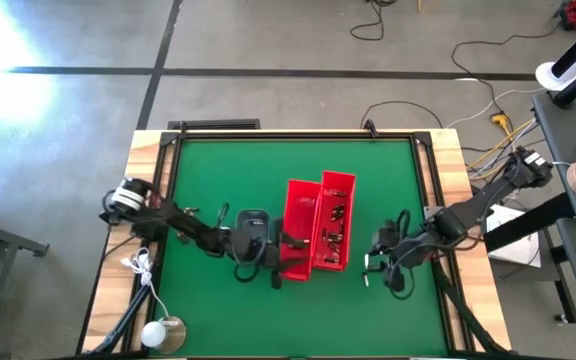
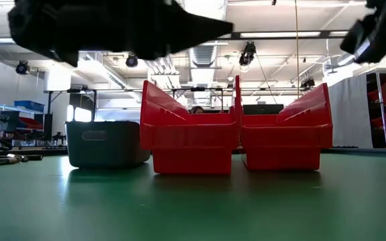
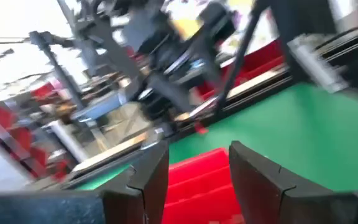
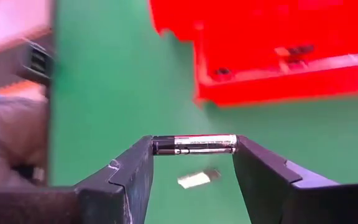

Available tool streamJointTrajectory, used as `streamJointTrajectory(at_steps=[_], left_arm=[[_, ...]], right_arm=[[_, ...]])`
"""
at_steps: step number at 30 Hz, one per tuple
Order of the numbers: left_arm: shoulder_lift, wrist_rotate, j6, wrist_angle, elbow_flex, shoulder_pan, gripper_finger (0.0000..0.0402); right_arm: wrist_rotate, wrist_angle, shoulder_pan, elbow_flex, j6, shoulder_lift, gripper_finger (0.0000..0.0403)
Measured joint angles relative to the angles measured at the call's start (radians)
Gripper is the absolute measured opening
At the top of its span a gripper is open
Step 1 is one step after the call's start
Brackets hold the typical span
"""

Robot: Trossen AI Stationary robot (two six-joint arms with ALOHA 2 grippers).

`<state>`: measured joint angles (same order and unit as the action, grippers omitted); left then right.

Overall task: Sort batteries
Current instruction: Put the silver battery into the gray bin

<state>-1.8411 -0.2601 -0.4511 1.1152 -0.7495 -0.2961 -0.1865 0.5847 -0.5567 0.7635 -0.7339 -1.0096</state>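
batteries (image 1: 336,222) lie scattered inside the right-hand red bin (image 1: 334,190), showing as small dark specks on its floor in the high view. one battery (image 4: 194,144), dark with a silvery band, sits crosswise between the fingertips of the right gripper (image 4: 193,149), which is clamped on it end to end above the green mat (image 4: 104,87). a small pale object (image 4: 199,178) lies on the mat under that battery; what it is cannot be told. in the high view the right gripper (image 1: 377,256) hangs just to the right of the red bins, near the table's front half. the right wrist view shows more dark batteries (image 4: 299,49) resting in the bin's (image 4: 278,74) lower lip.

the left gripper (image 3: 197,168) has its fingers apart with nothing between them, poised over the near end of the left red bin (image 3: 197,180). in the high view it (image 1: 274,262) sits at that bin's (image 1: 298,200) left front side, well above its wall. a small grey tray (image 2: 106,142) stands just beside the two red bins in the low view, the bins side by side and touching.
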Motion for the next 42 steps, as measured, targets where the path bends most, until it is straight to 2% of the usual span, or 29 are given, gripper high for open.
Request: streamJointTrajectory(at_steps=[4,8,13,15,22,30,35,42], left_arm=[[-0.066,-0.062,-0.101,-0.07,-0.099,-0.005,0.016],[-0.11,-0.126,-0.187,-0.219,-0.218,-0.021,0.0183],[-0.154,-0.363,-0.255,-0.445,-0.377,-0.029,0.0212],[-0.154,-0.411,-0.269,-0.491,-0.428,-0.033,0.0216],[-0.148,-0.401,-0.356,-0.493,-0.478,-0.056,0.0191],[-0.146,-0.353,-0.429,-0.311,-0.467,-0.087,0.0158],[-0.146,-0.28,-0.391,-0.294,-0.467,-0.083,0.0155],[-0.146,-0.265,-0.35,-0.276,-0.466,-0.081,0.0152]], right_arm=[[0.001,-0.137,0.001,0.0,0.055,0.004,0.0192],[-0.038,-0.27,0.001,0.0,0.094,-0.007,0.019],[-0.099,-0.435,0.006,0.0,0.147,-0.042,0.019],[-0.105,-0.485,0.016,0.0,0.143,-0.062,0.0193],[-0.121,-0.58,0.028,-0.001,0.098,-0.116,0.0188],[-0.151,-0.627,0.034,-0.001,0.098,-0.118,0.019],[-0.156,-0.633,0.041,-0.001,0.101,-0.117,0.0188],[-0.156,-0.68,0.041,-0.001,0.144,-0.117,0.019]])
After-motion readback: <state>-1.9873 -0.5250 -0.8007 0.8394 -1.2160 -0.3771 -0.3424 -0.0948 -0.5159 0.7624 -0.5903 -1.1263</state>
